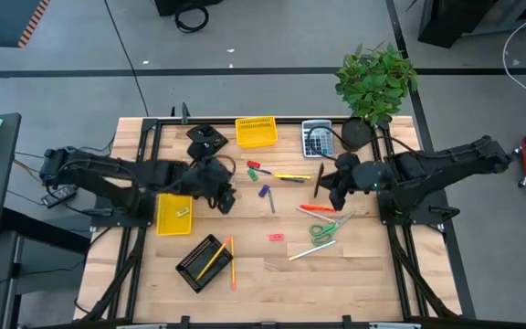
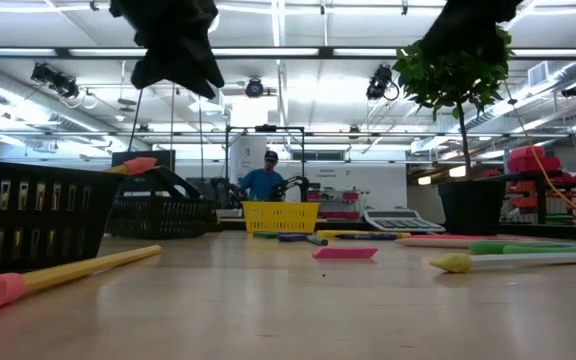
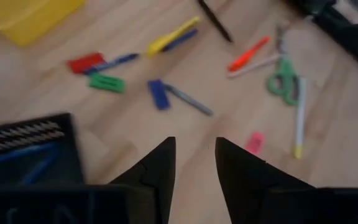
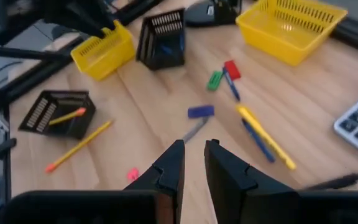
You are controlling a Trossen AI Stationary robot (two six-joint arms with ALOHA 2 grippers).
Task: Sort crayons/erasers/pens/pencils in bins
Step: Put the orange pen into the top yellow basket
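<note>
- Left gripper (image 1: 225, 199) is held above the table mid-left, just beside the near yellow bin (image 1: 173, 214); fingers are seen slightly apart, nothing held.
- Mesh bin (image 1: 204, 262) at front left is seen holding one pencil; a second pencil (image 1: 232, 263) lies touching its right side, long axis roughly front to back.
- Purple eraser (image 1: 265, 191) lies just right of the left gripper, with a grey stick (image 1: 272, 204) beside it. The left arm is judged nearer; a short reach rightward would be needed.
- Pink eraser (image 1: 276, 237) lies mid-table, well clear of both grippers.
- Right gripper (image 1: 334, 195) hovers right of centre, fingers narrowly apart, empty. An orange pen (image 1: 316, 209) lies just below it, long axis left to right, scissors (image 1: 327, 228) nearby.
- Surface: bare wood, items scattered loosely.
- Room: a person (image 2: 265, 178) is seen far behind the table.
</note>
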